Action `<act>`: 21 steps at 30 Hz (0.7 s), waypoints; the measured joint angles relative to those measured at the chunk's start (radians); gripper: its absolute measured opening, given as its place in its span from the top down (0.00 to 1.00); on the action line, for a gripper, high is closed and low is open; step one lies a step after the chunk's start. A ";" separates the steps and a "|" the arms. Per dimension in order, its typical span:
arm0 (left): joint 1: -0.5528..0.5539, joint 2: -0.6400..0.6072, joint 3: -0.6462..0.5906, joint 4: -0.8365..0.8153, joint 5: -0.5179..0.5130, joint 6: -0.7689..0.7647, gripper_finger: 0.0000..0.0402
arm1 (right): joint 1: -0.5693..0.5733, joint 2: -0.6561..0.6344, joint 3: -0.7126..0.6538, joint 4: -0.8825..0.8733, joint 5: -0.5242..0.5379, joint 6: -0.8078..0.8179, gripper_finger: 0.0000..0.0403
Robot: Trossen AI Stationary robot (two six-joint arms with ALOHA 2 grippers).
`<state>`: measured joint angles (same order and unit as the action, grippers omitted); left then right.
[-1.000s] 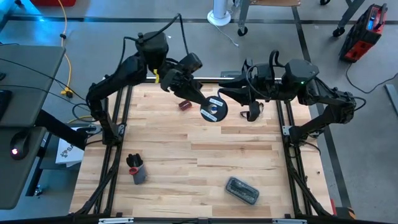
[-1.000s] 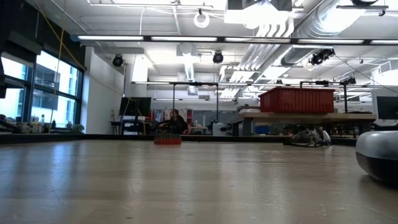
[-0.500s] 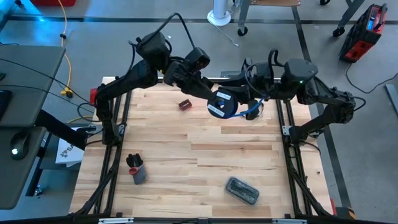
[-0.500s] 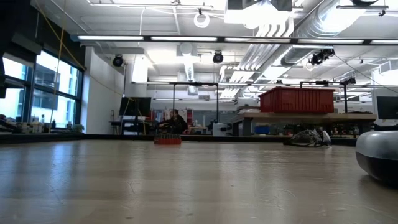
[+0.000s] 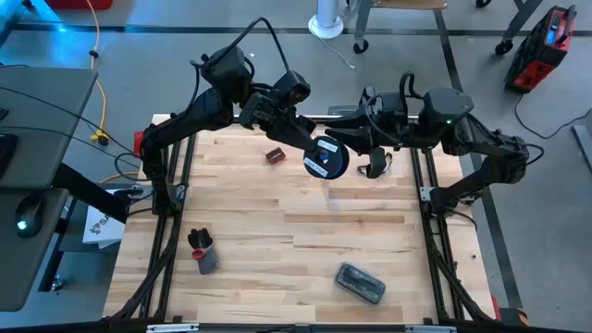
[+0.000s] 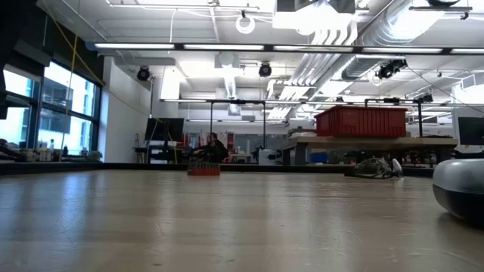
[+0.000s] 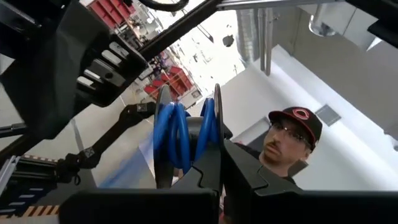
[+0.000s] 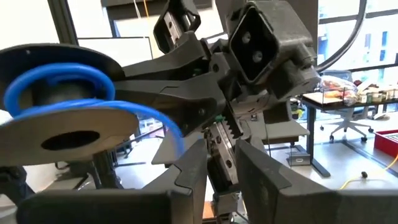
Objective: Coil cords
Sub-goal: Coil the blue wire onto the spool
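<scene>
mid-coil: left gripper (image 5: 310,148) is clenched on the black reel (image 5: 326,158), holding it in the air over the far-middle of the table (image 5: 277,222), flat face with the blue-white patch up toward the overhead camera. in the left wrist view the blue cord (image 7: 177,134) sits in loops between the two flanges, so some winding looks done. right gripper (image 5: 363,151) is just beside the reel on its right; its fingers (image 8: 193,171) stand part-closed with a gap, and a strand of cord arcs from the reel toward them, but i can't tell whether they actually pinch it. next move, my read: right arm feeds the loose strand around the hub while left keeps the reel steady, so cord tension and clearance between the two wrists matter, they're nearly touching. room: both arms crowd the far edge near the frame rail; the near half of the table is open apart from a dark cup (image 5: 202,252) and a grey case (image 5: 360,283), both well apart from the work; a small red block lies in the far half, close to the reel.
</scene>
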<state>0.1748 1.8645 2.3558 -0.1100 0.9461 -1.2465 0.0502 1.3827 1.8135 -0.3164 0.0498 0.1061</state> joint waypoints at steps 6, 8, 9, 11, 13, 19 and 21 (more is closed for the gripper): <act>0.030 -0.011 0.000 -0.050 0.037 0.016 1.00 | 0.000 -0.002 -0.001 -0.036 -0.001 0.000 0.81; 0.045 -0.027 0.000 -0.120 0.039 0.064 1.00 | 0.000 -0.005 -0.001 -0.038 -0.001 -0.001 0.81; 0.053 -0.037 0.000 -0.168 0.039 0.096 1.00 | 0.000 -0.007 -0.001 -0.039 -0.001 -0.001 0.81; 0.070 -0.052 0.000 -0.248 0.038 0.167 1.00 | 0.000 -0.010 -0.001 -0.036 -0.001 -0.001 0.81; 0.087 -0.066 0.000 -0.306 0.036 0.211 1.00 | 0.000 -0.010 -0.001 -0.030 -0.001 -0.001 0.81; 0.096 -0.086 0.001 -0.324 0.047 0.217 1.00 | 0.000 -0.010 -0.001 -0.004 -0.002 -0.001 0.81; 0.095 -0.086 0.001 -0.344 0.049 0.212 1.00 | 0.000 -0.010 -0.001 0.000 -0.002 -0.001 0.81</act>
<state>0.2703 1.7786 2.3569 -0.4537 0.9947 -1.0342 0.0502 1.3727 1.8126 -0.3168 0.0479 0.1051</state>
